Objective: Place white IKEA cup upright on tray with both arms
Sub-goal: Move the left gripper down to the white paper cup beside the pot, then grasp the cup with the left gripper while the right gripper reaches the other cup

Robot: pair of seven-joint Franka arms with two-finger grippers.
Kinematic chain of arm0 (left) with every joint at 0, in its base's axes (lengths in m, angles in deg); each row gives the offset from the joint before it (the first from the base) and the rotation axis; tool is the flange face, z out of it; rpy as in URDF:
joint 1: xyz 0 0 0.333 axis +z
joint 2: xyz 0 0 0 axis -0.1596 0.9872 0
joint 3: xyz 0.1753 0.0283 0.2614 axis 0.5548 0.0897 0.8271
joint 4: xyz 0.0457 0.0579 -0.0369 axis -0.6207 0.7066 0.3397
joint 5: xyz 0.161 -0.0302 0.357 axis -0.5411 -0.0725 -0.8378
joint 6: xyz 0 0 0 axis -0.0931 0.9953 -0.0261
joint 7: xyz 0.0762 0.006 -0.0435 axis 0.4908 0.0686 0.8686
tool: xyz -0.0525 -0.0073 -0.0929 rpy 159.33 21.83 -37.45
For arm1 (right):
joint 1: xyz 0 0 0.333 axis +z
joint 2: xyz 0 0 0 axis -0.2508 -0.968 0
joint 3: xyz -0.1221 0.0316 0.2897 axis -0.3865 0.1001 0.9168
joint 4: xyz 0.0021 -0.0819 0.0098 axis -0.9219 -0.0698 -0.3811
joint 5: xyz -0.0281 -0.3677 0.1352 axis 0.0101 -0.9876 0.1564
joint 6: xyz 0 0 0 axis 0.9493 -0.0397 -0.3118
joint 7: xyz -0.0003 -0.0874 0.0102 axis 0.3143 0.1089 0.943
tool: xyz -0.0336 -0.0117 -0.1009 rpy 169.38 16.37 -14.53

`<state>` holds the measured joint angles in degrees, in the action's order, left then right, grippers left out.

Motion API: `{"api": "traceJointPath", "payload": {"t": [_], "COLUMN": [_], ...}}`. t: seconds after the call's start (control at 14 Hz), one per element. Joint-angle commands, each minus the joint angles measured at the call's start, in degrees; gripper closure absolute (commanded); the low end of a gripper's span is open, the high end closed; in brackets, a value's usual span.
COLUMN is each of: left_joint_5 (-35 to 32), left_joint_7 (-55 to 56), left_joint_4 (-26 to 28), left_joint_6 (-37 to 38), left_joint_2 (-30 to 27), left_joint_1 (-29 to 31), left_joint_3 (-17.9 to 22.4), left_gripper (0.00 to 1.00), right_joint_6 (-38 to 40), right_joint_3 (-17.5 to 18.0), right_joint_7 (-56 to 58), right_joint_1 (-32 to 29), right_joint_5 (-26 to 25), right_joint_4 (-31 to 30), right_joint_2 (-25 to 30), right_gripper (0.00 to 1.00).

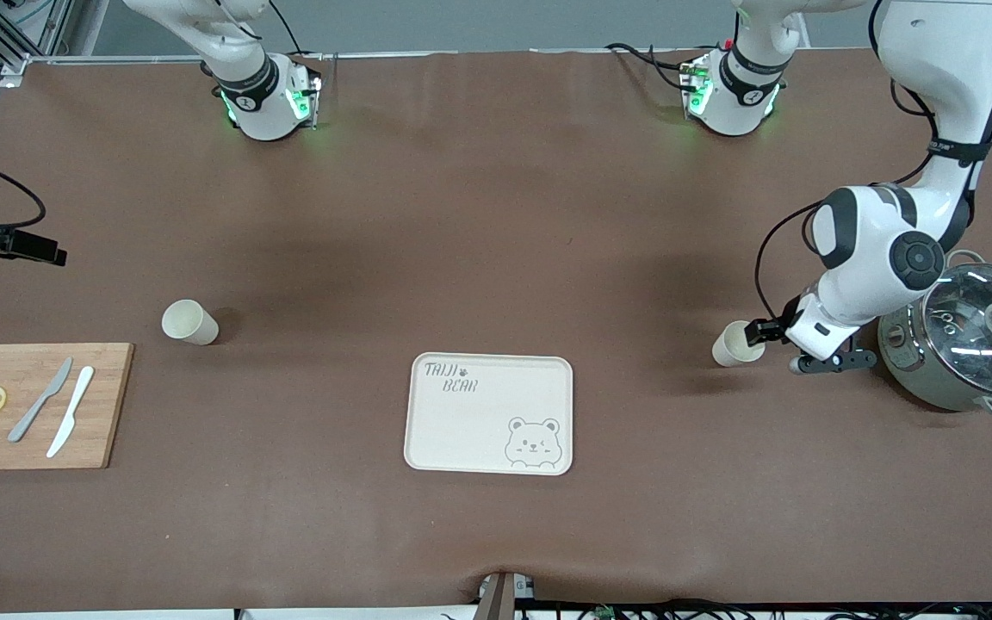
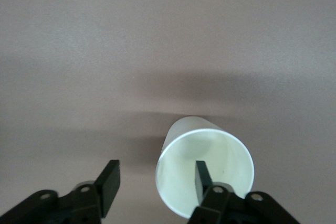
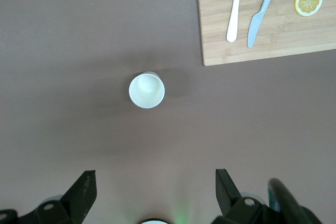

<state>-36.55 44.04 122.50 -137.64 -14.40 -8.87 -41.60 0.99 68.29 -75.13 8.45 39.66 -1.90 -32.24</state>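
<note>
Two white cups are on the brown table. One cup (image 1: 190,323) stands upright near the wooden board; it also shows from above in the right wrist view (image 3: 146,90). The other cup (image 1: 733,344) is toward the left arm's end, its mouth turned to the left wrist camera (image 2: 205,174). My left gripper (image 1: 756,334) is open at this cup's rim (image 2: 155,174), one finger (image 2: 200,179) inside the mouth and the other outside. My right gripper (image 3: 155,192) is open and empty, high over the first cup. The cream tray (image 1: 479,422) with the bear drawing lies between the cups, nearer the front camera.
A wooden cutting board (image 1: 104,405) with two knives and two lemon slices lies at the right arm's end; it also shows in the right wrist view (image 3: 273,40). A pot with a glass lid (image 1: 970,344) stands beside the left arm's wrist.
</note>
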Motion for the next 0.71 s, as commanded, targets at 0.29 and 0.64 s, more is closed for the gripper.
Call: {"api": "traceJointPath", "payload": {"t": [0.29,0.64], "left_joint_5": [3.07,3.07], "left_joint_7": [0.04,0.22], "left_joint_4": [0.18,-3.58], "left_joint_6": [-1.88,-1.53], "left_joint_2": [1.48,1.48], "left_joint_1": [-0.14,-0.4], "left_joint_3": [-1.3,-4.19], "left_gripper": [1.0,1.0], "right_joint_6": [-8.44,-20.04], "right_joint_3": [0.81,0.81], "right_joint_7": [0.81,0.89], "right_joint_1": [-3.23,-4.03], "right_joint_5": [0.03,0.03], "right_joint_4": [-5.86,-16.05], "right_joint_2": [-2.63,-2.72], "right_gripper": [0.0,0.0]}}
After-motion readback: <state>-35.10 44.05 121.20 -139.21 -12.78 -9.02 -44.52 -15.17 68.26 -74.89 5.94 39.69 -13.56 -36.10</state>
